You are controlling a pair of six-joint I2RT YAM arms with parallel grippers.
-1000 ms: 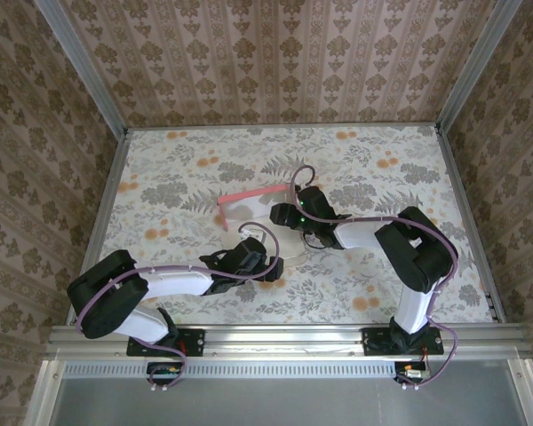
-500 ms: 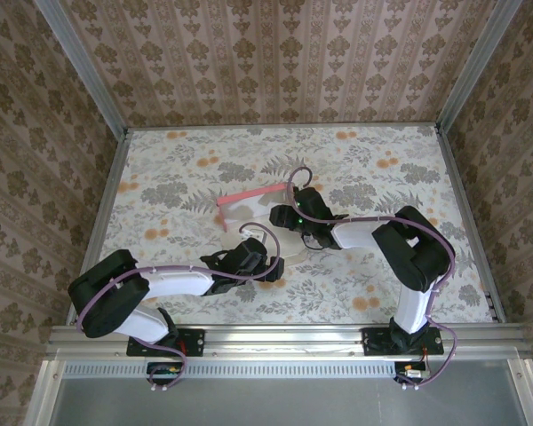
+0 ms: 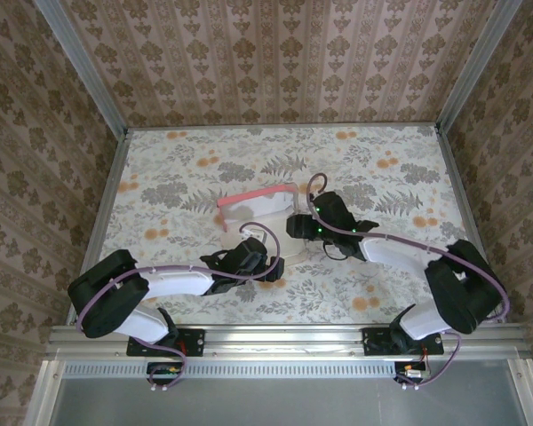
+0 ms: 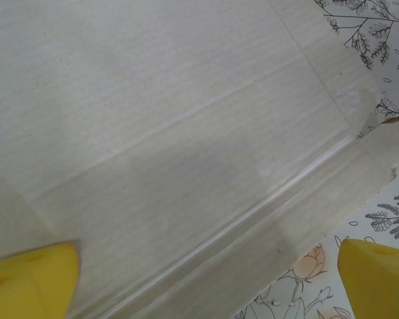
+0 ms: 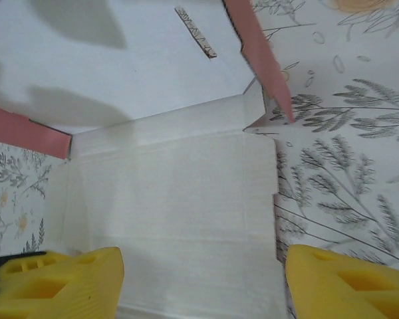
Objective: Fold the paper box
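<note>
The paper box [image 3: 251, 209] lies mid-table, pale inner side up, with a pink rear edge [image 3: 259, 193] raised. My left gripper [image 3: 275, 264] sits at its near side, open. In the left wrist view the creased whitish card [image 4: 173, 133] spans under the left gripper [image 4: 206, 286]; one yellow fingertip [image 4: 30, 279] is over the card, the other over the tablecloth. My right gripper [image 3: 295, 224] is at the box's right end, open. In the right wrist view a flat white panel [image 5: 173, 206] lies between its fingers [image 5: 203, 282], with pink flaps [image 5: 261, 56] standing beyond it.
The floral tablecloth [image 3: 382, 160] has free room at the back, left and right. Patterned walls and metal posts [image 3: 462, 80] close in the table. A rail [image 3: 275, 335] runs along the near edge by the arm bases.
The right arm has swung its elbow out to the right and its gripper has shifted right. The box's pink rear edge now shows more of its right end. The left arm has stayed still.
</note>
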